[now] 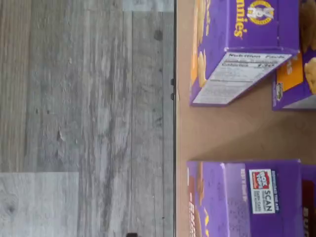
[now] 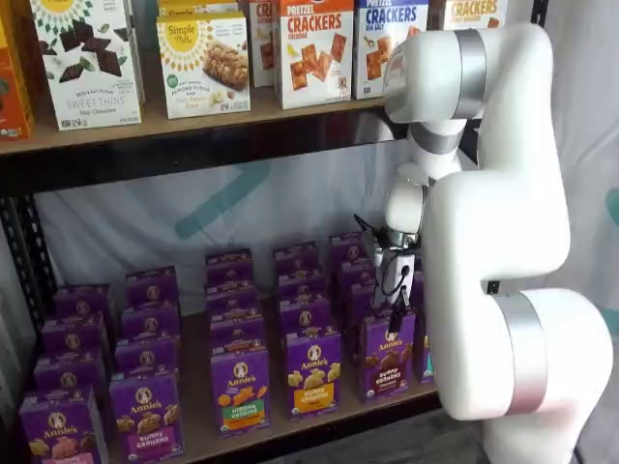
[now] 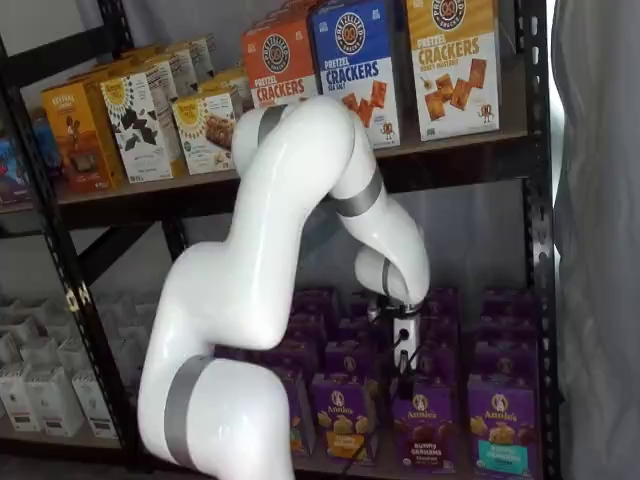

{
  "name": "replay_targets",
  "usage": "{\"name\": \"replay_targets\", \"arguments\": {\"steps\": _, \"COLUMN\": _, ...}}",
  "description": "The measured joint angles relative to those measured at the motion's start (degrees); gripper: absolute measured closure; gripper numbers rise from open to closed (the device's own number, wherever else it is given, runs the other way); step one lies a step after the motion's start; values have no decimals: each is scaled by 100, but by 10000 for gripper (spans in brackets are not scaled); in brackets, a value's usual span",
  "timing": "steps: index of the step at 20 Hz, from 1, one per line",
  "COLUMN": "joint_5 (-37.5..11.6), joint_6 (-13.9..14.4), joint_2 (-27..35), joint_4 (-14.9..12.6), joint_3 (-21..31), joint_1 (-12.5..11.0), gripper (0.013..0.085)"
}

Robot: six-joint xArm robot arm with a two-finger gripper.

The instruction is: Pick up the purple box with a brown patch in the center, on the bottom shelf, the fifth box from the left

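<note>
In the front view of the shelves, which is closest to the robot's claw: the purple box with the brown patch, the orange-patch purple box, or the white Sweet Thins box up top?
From the gripper:
1. Brown-patch box, directly below it, bottom shelf.
2. Orange-patch box, next along to the left.
3. Sweet Thins box, upper shelf, far left.

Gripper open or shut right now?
Cannot tell. In both shelf views the gripper hangs above the brown-patch purple box, fingers dark and side-on, no gap or contact between them discernible.

purple box (image 2: 389, 353): "Annie's", "Bunny" | orange box (image 3: 282, 62): "PRETZEL CRACKERS" | white box (image 2: 85, 58): "SWEET THINS" | purple box top (image 1: 261, 190): "SCAN"
</note>
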Motion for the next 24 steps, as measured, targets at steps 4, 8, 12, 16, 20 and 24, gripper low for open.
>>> {"name": "replay_targets", "arguments": {"steps": 4, "joint_5": -94, "joint_6": 47, "joint_2": 199, "joint_4": -78, "joint_3": -182, "joint_1": -19, "gripper": 130}}
{"name": "replay_targets", "arguments": {"steps": 8, "joint_5": -89, "joint_6": 167, "joint_2": 441, "joint_4": -234, "joint_3": -448, "joint_1": -39, "gripper": 130}}
{"name": "replay_targets", "arguments": {"steps": 12, "joint_5": -30, "joint_6": 354, "joint_2": 621, "joint_4": -438, "joint_3": -651, "joint_1": -33, "gripper": 130}}
{"name": "replay_targets", "arguments": {"steps": 16, "joint_5": -41, "joint_6": 535, "joint_2": 795, "joint_4": -629, "joint_3": -814, "joint_1": -19, "gripper": 130}}
{"name": "replay_targets", "arguments": {"steps": 20, "joint_5": -173, "joint_6": 761, "joint_2": 980, "joint_4": -880, "joint_3": -932, "joint_1": -10, "gripper": 130}}
{"name": "replay_targets", "arguments": {"steps": 24, "joint_5": -267, "joint_6": 893, "joint_2": 1145, "joint_4": -1026, "joint_3": -1037, "joint_1": -6, "gripper": 130}}
